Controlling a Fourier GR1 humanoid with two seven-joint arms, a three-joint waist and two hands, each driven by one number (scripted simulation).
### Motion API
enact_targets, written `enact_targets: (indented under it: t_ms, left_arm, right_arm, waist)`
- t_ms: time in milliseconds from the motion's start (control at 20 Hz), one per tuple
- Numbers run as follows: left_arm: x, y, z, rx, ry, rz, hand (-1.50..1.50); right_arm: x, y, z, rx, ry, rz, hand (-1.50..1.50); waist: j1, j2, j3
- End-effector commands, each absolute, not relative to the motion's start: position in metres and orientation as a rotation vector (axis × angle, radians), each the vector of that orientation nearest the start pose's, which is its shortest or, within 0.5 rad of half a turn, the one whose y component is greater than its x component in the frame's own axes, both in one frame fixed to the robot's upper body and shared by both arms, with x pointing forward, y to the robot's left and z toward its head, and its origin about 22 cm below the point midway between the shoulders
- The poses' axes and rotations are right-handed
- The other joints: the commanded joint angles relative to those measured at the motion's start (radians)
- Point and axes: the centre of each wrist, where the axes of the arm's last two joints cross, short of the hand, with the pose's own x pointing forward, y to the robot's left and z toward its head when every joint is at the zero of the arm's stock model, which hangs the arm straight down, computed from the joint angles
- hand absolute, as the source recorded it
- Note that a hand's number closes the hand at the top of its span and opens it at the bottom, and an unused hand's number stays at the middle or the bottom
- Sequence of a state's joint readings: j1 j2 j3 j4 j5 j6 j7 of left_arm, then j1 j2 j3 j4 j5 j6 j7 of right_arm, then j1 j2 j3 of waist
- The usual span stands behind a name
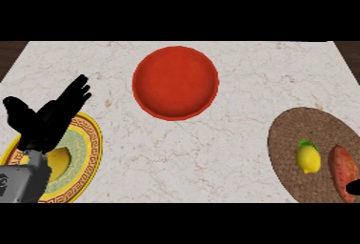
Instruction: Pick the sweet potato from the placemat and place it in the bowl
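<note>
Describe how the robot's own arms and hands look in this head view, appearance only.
The left hand is matte black, with slender tapered fingers and a thicker thumb. It sits on a boxy grey forearm with a narrower grey wrist section and a small dark marking on its side. Of the right hand, only a small black tip shows at the view's right edge. No cables or sleeves show.

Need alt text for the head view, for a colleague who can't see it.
An orange-red sweet potato lies beside a lemon on a brown round placemat, right robot hand at its edge. The red bowl sits empty; left robot hand rests open over a yellow plate.
</note>
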State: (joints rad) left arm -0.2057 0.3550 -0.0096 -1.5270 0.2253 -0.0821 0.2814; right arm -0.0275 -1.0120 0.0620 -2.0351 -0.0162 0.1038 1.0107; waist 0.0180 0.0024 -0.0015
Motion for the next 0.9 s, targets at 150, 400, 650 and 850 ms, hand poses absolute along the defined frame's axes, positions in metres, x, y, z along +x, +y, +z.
enact_targets:
  t_ms: [150, 400, 650, 850]
  left_arm:
    - [0.291, 0.311, 0.071, 0.049, -1.424, -0.23, 0.0]
    - [0.292, 0.303, 0.063, 0.029, -1.416, -0.205, 0.0]
    - [0.283, 0.303, 0.057, 0.045, -1.422, -0.207, 0.0]
    - [0.296, 0.281, 0.049, 0.042, -1.428, -0.212, 0.0]
  right_arm:
    - [0.233, -0.313, 0.195, -0.867, -0.704, 0.723, -1.5]
    - [0.238, -0.327, 0.189, -0.862, -0.661, 0.744, -1.5]
    - [0.24, -0.332, 0.186, -0.87, -0.613, 0.741, -1.5]
    - [0.249, -0.32, 0.174, -0.882, -0.609, 0.73, -1.5]
  waist:
    - [-0.013, -0.001, 0.001]
    - [-0.018, -0.002, 0.001]
    - [-0.02, -0.003, 0.001]
    - [-0.018, -0.001, 0.001]
